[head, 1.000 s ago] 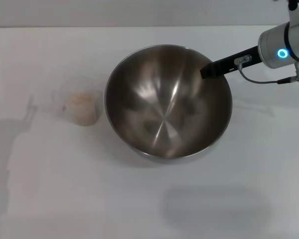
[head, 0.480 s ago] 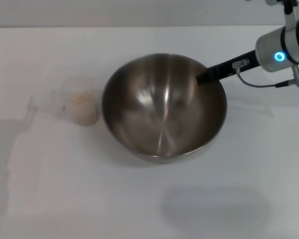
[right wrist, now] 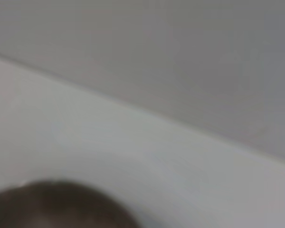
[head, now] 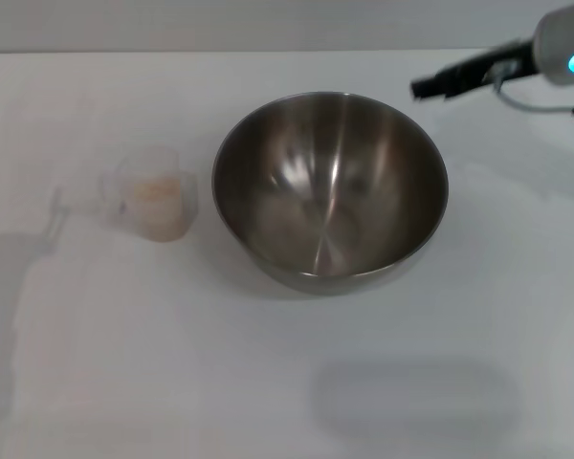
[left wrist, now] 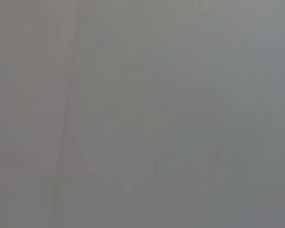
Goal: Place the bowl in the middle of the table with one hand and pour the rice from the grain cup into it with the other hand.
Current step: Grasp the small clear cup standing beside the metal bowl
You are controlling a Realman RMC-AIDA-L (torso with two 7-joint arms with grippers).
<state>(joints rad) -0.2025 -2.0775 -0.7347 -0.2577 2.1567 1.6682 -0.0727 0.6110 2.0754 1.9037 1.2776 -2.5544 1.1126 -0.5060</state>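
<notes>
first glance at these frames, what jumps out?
The big shiny steel bowl sits empty mid-table. To its left stands the small clear cup, apart from it and holding rice. The right gripper hangs off the bowl's far right rim, touching nothing; the left arm is out of view.

The head camera is looking down and forward onto the table (head: 297, 382), taking in the whole bowl (head: 330, 191) near the centre, with the grain cup (head: 155, 203) just left of the bowl and the table's far edge beyond it. The right wrist camera is sitting close above the bowl, catching only a slice of its rim (right wrist: 61, 202) and the table's far edge, both shared with the head view. The left wrist camera is facing a blank grey surface.
</notes>
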